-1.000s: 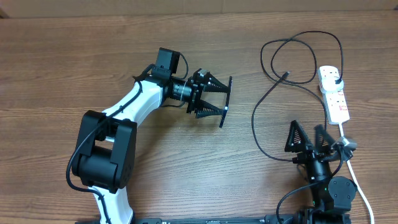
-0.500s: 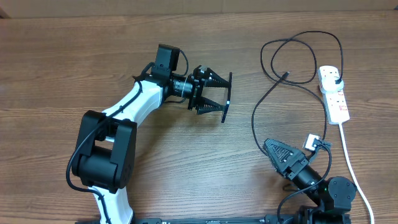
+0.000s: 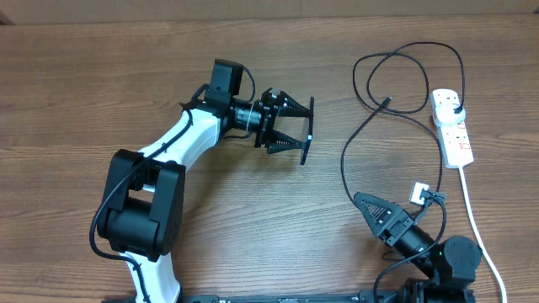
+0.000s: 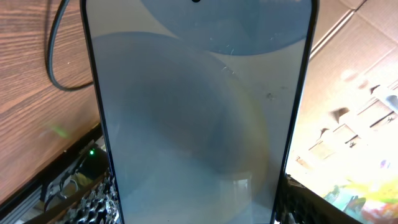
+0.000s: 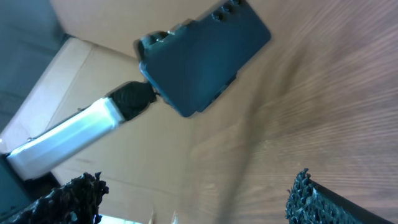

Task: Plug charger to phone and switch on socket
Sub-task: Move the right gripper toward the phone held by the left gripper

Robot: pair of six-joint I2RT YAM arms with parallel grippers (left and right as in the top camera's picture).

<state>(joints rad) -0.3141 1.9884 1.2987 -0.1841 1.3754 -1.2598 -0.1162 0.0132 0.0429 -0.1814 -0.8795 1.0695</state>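
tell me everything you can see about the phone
The phone is a slim slab with black edges and a glossy pale blue-grey screen bearing faint scratches. The left gripper holds it by its long sides, turned on edge, so the overhead camera sees only its thin dark side.

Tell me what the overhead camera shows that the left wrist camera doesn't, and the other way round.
Only overhead: the white power strip with red switches, the open right gripper, and the left gripper clamping the slim black-edged phone edge-on. Only left wrist: the phone's pale blue screen face and brown cardboard beyond it. Both: the phone, the thin black charger cable, the brown wooden table.
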